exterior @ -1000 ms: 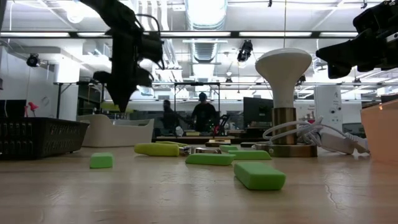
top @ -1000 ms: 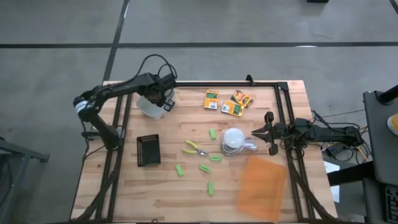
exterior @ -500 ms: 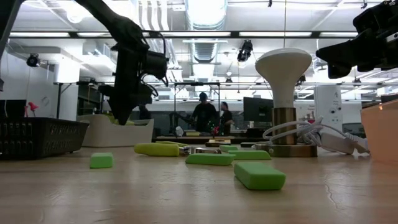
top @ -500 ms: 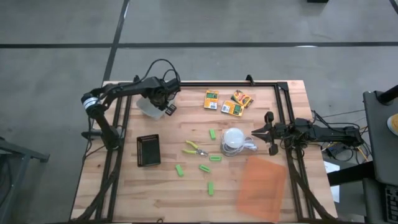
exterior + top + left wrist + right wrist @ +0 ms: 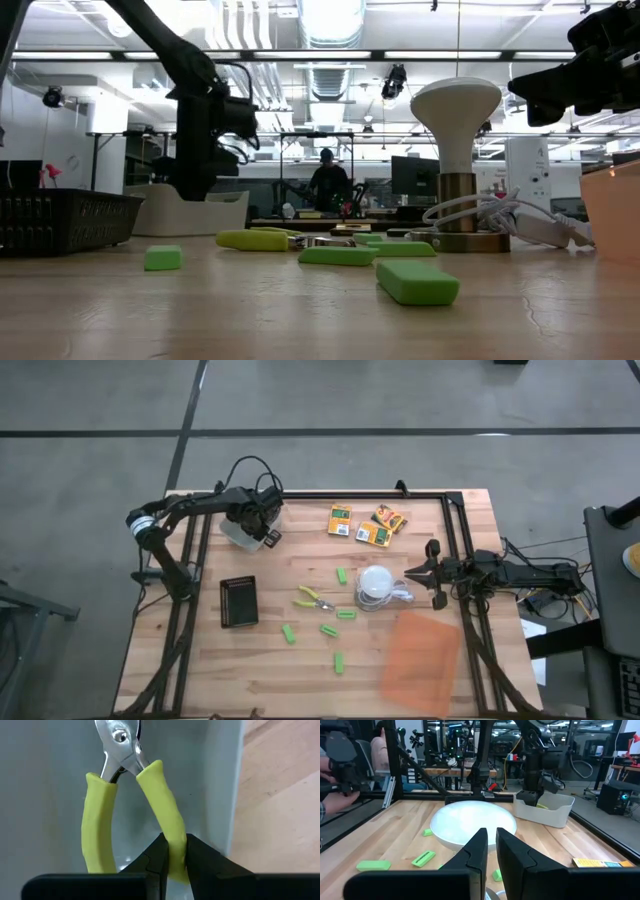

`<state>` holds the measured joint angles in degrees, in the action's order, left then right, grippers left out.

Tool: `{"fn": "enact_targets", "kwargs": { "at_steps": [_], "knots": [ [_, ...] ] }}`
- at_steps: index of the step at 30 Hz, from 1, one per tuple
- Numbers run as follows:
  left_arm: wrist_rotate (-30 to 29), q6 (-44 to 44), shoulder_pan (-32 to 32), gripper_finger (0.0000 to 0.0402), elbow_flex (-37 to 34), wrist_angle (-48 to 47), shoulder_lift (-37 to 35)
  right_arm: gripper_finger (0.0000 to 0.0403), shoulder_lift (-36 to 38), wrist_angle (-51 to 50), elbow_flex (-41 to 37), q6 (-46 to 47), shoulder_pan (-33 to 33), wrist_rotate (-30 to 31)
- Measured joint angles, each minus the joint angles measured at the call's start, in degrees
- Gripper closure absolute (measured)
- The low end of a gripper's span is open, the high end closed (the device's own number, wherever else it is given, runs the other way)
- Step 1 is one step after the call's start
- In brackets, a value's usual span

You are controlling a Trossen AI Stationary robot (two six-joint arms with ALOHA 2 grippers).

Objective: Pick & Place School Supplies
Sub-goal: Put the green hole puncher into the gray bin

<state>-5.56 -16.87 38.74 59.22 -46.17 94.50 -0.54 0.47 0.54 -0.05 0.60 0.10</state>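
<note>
Black tray (image 5: 238,602), white lamp (image 5: 375,585), orange bin (image 5: 421,650).

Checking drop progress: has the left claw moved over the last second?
Yes. The left claw swung right, then back left, and sank into the white bin.

pliers (image 5: 150,815) in white bin (image 5: 238,533), behind black tray (image 5: 238,601).

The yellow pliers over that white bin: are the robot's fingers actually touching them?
Touching. In the left wrist view the left gripper has both dark fingers pressed against one handle of the pliers, with no gap, inside the white bin.
</note>
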Motion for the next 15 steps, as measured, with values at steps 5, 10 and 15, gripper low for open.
{"fn": "enact_targets", "kwargs": {
  "at_steps": [5,10,15],
  "knots": [
    [3.6,0.5,1.7,0.0346,-1.6,2.6,0.0,0.0367,0.0,0.0,0.0,0.0,0.0,0.0],
    [3.6,0.8,2.2,0.0343,-1.6,2.7,-0.4,0.0367,0.0,0.0,0.0,0.0,0.0,0.0],
    [4.7,0.7,2.6,0.0307,-1.6,2.7,-0.8,0.0367,0.0,0.0,0.0,0.0,0.0,0.0]
  ]
}}
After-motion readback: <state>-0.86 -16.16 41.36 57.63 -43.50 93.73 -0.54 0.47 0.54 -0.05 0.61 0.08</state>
